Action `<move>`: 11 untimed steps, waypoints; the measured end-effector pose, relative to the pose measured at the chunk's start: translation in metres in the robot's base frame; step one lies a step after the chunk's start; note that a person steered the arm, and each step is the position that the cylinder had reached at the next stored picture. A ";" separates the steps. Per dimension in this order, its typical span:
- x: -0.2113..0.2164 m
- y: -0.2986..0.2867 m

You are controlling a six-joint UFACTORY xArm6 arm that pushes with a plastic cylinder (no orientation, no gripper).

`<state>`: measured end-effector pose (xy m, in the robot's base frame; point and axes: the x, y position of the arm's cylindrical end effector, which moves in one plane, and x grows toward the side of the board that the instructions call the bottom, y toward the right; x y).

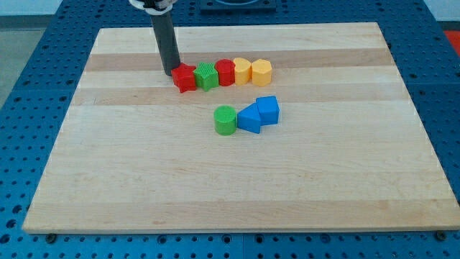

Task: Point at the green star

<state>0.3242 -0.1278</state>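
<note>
The green star (206,75) sits in a row of blocks near the view's top middle of the wooden board (108,165). To its left is a red star (185,78); to its right a red cylinder (225,72), a yellow block (242,70) and a yellow hexagon (261,72). The dark rod comes down from the view's top, and my tip (172,73) rests just left of the red star, touching or nearly touching it. The red star lies between my tip and the green star.
A green cylinder (225,120), a blue triangle (249,119) and a blue block (267,110) form a cluster below the row, near the board's middle. The board lies on a blue perforated table (29,86).
</note>
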 end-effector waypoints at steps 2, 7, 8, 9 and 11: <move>0.005 -0.035; 0.091 0.046; 0.080 0.051; 0.072 0.057; 0.060 0.062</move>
